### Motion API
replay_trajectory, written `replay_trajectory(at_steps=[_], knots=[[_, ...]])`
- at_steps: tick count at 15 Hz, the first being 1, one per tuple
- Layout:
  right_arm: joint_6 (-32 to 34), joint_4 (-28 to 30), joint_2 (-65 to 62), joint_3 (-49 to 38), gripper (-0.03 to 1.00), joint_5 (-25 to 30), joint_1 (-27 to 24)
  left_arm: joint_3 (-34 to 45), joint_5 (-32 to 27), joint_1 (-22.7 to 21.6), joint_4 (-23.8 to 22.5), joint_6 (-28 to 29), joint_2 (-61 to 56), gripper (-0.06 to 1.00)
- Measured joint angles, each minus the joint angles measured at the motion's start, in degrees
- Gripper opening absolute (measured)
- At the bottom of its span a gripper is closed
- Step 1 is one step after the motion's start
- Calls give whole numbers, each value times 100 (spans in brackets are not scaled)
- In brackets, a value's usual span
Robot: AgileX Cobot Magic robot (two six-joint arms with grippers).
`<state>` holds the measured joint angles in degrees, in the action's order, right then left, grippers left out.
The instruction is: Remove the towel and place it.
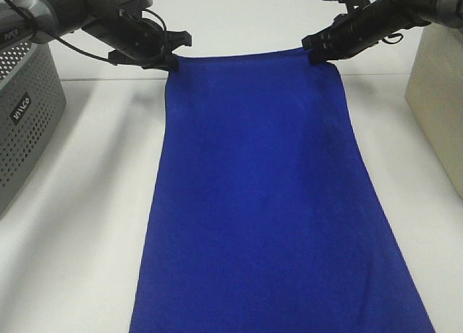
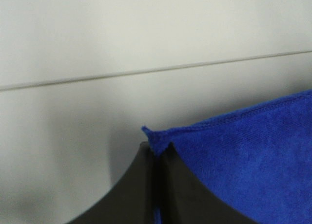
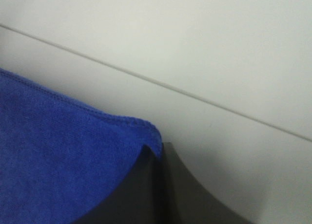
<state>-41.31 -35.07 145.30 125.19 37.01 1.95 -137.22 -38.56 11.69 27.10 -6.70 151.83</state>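
Note:
The deep blue towel [image 1: 260,203] is spread lengthwise down the white table, from the far middle to the near edge of the exterior high view. My left gripper [image 1: 171,61] is shut on the towel's far left corner [image 2: 158,141]. My right gripper [image 1: 317,56] is shut on the far right corner [image 3: 151,136]. In both wrist views the dark jaws are pressed together with the blue hem pinched between them. No white label shows.
A grey perforated basket [image 1: 25,116] stands at the left edge of the table. A beige box [image 1: 438,94] stands at the right edge. A seam line runs across the white surface behind the towel [image 2: 146,70].

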Motion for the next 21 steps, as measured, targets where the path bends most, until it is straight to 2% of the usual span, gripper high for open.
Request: replay_trajectory(at_steps=[5, 10, 12, 21], knots=[[-435, -493, 80, 0, 2, -470, 0, 0, 716, 0, 0, -212, 11, 0], [-550, -619, 327, 0, 2, -894, 6, 0, 1020, 11, 109, -430, 120, 0], [-785, -762, 350, 0, 2, -1077, 6, 0, 1306, 69, 120, -516, 212, 0], [-968, -1031, 561, 0, 2, -1249, 6, 0, 1587, 86, 115, -653, 281, 0]])
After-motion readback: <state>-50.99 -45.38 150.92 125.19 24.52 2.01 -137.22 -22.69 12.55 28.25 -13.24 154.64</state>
